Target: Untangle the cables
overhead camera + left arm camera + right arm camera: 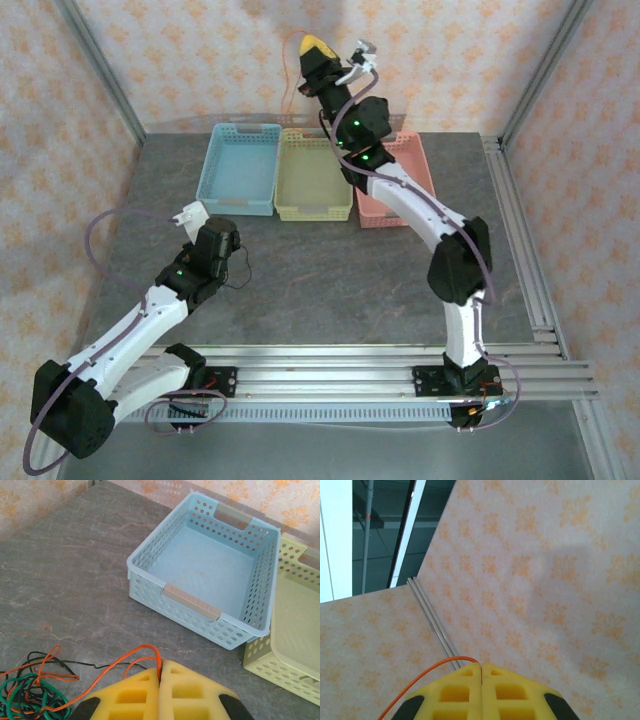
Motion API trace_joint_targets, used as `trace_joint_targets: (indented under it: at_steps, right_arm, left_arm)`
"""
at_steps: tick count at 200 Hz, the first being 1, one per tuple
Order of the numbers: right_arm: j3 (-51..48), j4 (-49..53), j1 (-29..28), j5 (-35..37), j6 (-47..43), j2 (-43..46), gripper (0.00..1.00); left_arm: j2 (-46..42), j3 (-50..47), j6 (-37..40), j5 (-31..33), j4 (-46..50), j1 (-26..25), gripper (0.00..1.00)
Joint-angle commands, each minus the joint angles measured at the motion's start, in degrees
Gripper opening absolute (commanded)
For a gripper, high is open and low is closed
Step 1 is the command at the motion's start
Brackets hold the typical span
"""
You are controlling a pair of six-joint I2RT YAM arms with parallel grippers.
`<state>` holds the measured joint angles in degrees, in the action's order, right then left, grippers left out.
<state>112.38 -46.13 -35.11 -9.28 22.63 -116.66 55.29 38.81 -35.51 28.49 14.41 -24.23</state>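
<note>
The cables lie as a tangle (30, 692) of thin orange, black and green wires on the grey table, at the lower left of the left wrist view. My left gripper (161, 666) sits low over the table, its yellow fingers shut on a loop of the orange cable (145, 651) that runs out of the tangle. From above, the left gripper (226, 244) has a black wire (241, 272) trailing beside it. My right gripper (317, 45) is raised high before the back wall. That right gripper (481, 665) is shut on an orange cable (430, 673), which arcs away to the left and hangs down as a thin orange strand (285, 85).
Three perforated baskets stand in a row at the back: blue basket (240, 168), yellow-green basket (313, 178), pink basket (422, 165) partly under the right arm. The blue basket (210, 575) lies just ahead of the left gripper. Metal rails run along the table's near and right edges.
</note>
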Motion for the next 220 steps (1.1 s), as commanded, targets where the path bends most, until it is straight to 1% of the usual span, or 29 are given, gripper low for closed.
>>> trace_joint_targets:
  at_steps: [1,24,39,57,90,108,123,139,169,196,220]
  right_arm:
    - [6.87,-2.73,-0.22,-1.72,4.60,-5.64,0.00]
    - [16.06,0.47,-0.31,-2.88,6.17,-13.13,0.00]
    - [20.16,2.01,-0.31,-2.15,6.27,-17.92,0.00]
    - [22.31,2.98,-0.32,-1.92,5.50,-22.60,0.00]
    - [23.21,6.05,-0.31,-3.62,5.43,-27.76,0.00]
    - [22.69,6.37,-0.36,-5.15,4.38,-28.40,0.00]
    - [23.75,7.49,-0.39,-5.03,3.82,-27.84,0.00]
    - [26.47,8.92,-0.39,-4.52,3.76,-26.97,0.00]
    - [32.52,11.41,-1.12,-6.12,3.59,-24.84,0.00]
    - [36.40,12.62,-2.56,-6.98,1.62,-22.62,0.00]
    - [39.71,13.67,-3.03,-6.85,0.25,-22.36,0.00]
  left_arm:
    - [-0.18,0.88,0.87,0.03,-1.13,0.36,0.00]
    - [-0.11,0.83,0.88,0.17,-1.17,0.38,0.00]
    - [-0.16,0.86,0.88,0.07,-1.14,0.39,0.00]
    - [-0.16,1.00,0.96,0.07,-1.07,0.38,0.00]
    - [0.41,1.18,0.97,-0.18,-1.49,0.30,0.00]
    - [0.85,1.18,0.87,-0.22,-1.51,0.33,0.00]
    - [1.13,1.35,0.87,-0.37,-1.55,0.33,0.00]
    - [1.25,1.34,0.84,-0.35,-1.51,0.40,0.00]
    - [1.31,1.33,0.87,-0.45,-1.59,0.32,0.00]
    - [1.67,1.30,0.79,-0.54,-1.75,0.32,0.00]
    - [1.80,1.35,0.78,-0.59,-1.76,0.35,0.00]
